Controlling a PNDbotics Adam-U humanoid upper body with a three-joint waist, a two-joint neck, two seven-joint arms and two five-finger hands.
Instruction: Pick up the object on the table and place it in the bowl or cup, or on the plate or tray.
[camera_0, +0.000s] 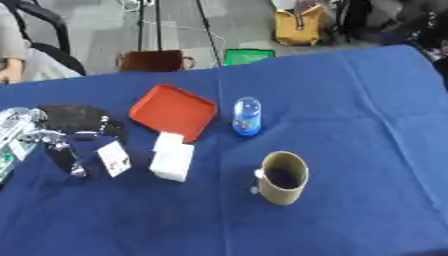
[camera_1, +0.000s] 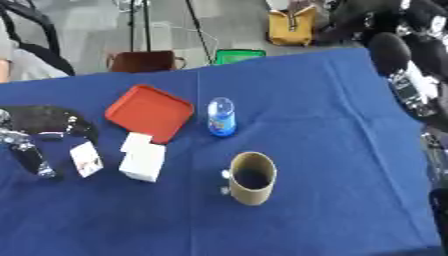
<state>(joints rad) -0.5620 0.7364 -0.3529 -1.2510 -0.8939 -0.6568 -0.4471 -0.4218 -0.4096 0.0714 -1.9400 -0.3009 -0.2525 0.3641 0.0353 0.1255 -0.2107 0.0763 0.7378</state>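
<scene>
Blue cloth (camera_0: 350, 110) covers the table across nearly the whole frame, with grey floor, a yellow bag (camera_0: 299, 26) and a green item (camera_0: 247, 56) beyond its far edge at the top.

We see three receptacles near the middle. An orange tray (camera_0: 173, 110) lies flat at centre left, and nothing sits on it. Just right of it a small blue and clear bottle-like container (camera_0: 248, 116) stands upright; we cannot make out its contents. Lower, at centre, a tan cup (camera_0: 283, 177) stands with its dark inside showing; we cannot tell whether anything lies in it.

Two white blocks (camera_0: 172, 156) rest on the cloth just below the tray's near corner, touching each other, apart from the cup.

Our left hand (camera_0: 61, 150) shows at the left edge, level with the blocks. A small white card (camera_0: 115, 158) sits at its fingers; whether they pinch it or only touch it we cannot tell. Our right arm (camera_1: 404, 75) appears along the right edge of the right eye view, its hand visible at the upper right.
</scene>
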